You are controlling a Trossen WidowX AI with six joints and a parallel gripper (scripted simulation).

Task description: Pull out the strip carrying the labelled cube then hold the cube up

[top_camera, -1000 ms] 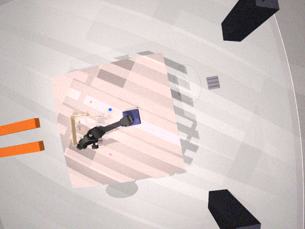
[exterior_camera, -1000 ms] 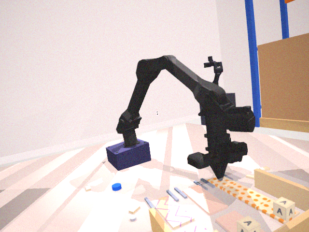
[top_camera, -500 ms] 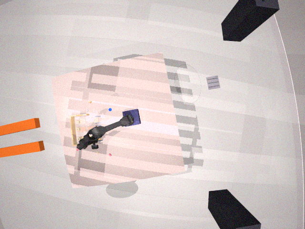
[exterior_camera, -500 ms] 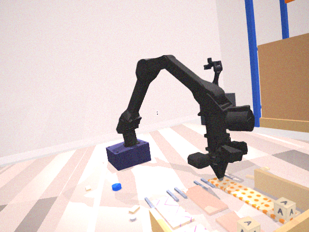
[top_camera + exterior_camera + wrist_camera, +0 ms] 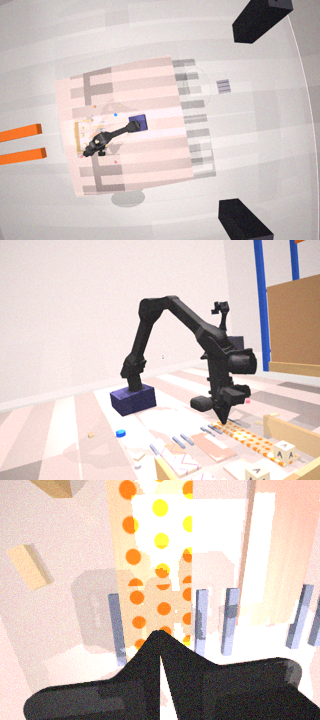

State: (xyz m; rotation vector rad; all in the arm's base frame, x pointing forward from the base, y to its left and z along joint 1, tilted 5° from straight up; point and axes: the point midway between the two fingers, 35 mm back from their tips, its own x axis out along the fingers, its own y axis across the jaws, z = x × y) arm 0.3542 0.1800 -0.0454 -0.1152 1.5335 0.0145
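The orange-dotted strip (image 5: 248, 438) lies flat, running from my gripper to the wooden frame, and it looks whole. A cream cube marked "A" (image 5: 284, 449) sits on its far end. In the wrist view the strip (image 5: 157, 555) runs straight ahead between two blue-grey bars. My gripper (image 5: 223, 420) is shut, and its closed tip points down and touches the strip's near end; it also shows in the wrist view (image 5: 160, 636). A second "A" cube (image 5: 257, 472) stands on a pale strip at the bottom edge. From overhead the gripper (image 5: 87, 151) is at the frame's edge.
A plain pink strip (image 5: 213, 446) and a zigzag strip (image 5: 179, 458) lie beside the dotted one. Short blue-grey bars (image 5: 182, 441) stand at the strips' near ends. A wooden frame wall (image 5: 292, 433) is on the right. A blue disc (image 5: 120, 432), a tan block (image 5: 90, 434) and the arm's blue base (image 5: 133, 398) are further off.
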